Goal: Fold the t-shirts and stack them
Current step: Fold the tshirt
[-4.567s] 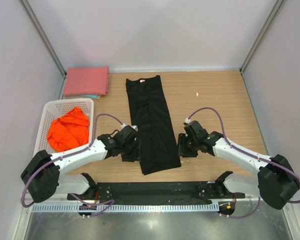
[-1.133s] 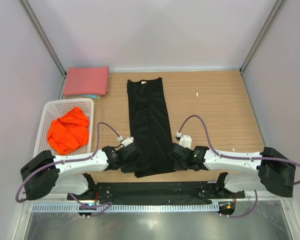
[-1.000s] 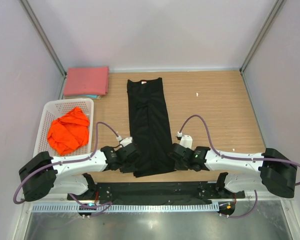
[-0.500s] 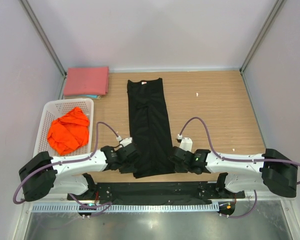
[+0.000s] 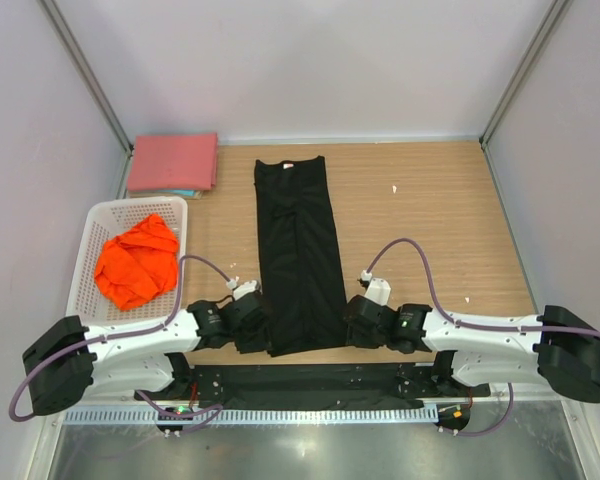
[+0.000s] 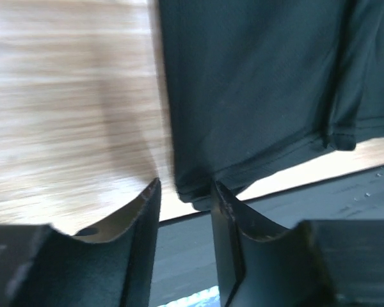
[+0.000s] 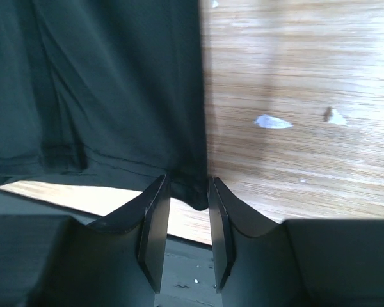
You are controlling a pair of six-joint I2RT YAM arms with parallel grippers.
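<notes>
Left end effector (image 6: 184, 187) and right end effector (image 7: 187, 180) spread, straddling near hem corners of black t-shirt (image 5: 298, 250) lying right of basket (image 5: 90, 215): pinch all layers, lift together, fold hem to collar squarely

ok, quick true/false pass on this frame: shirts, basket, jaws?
1. The black shirt lies flat as a long narrow strip. True.
2. The orange shirt is spread out flat. False: it is bunched up in the white basket.
3. The left gripper and right gripper have their jaws apart, one at each near corner of the black shirt. True.
4. The pink shirt lies crumpled by the right arm. False: it is folded, far left, beyond the basket.
</notes>
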